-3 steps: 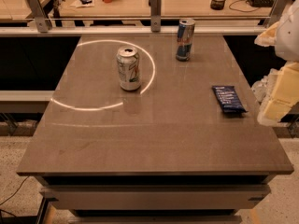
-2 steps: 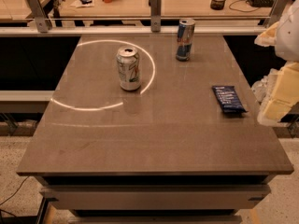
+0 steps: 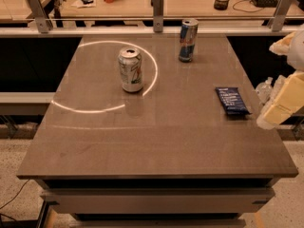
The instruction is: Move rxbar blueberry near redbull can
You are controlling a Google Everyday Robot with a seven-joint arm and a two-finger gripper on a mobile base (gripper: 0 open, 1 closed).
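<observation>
Camera view | end effector (image 3: 279, 107) near rxbar blueberry (image 3: 231, 100) | redbull can (image 3: 188, 40) upright

1. The rxbar blueberry (image 3: 232, 101), dark blue, lies flat near the worktop's (image 3: 156, 137) right edge.
2. The redbull can (image 3: 188, 40) stands upright at the far side, well apart.
3. The gripper (image 3: 278, 107) hangs just right of the bar.

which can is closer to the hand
The redbull can, slim and blue-and-silver, at the back. The wider white can stands further left. The hand hangs past the table's right edge, beside the bar.
</observation>
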